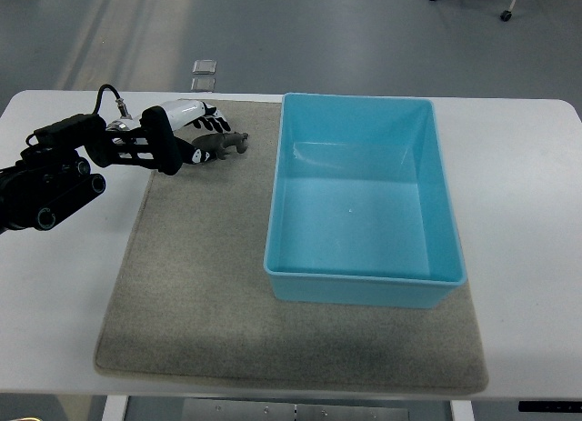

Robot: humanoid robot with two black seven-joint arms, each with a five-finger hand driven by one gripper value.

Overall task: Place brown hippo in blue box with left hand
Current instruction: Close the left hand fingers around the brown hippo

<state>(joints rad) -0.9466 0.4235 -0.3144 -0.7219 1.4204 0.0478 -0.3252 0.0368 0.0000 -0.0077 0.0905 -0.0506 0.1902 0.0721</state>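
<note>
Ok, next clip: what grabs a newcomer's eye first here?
The big, empty light-blue plastic box on the right half of the grey felt mat. Then the robot's black-and-white left hand at the mat's upper left corner, fingers closing around the small brown toy hippo.

left robot hand (186, 135): fingers closing about brown hippo (221, 145), over far-left part of grey mat (200, 285) | blue box (364, 198): open, on mat's right part, apart from hippo | white desk (55, 303) under mat
</note>
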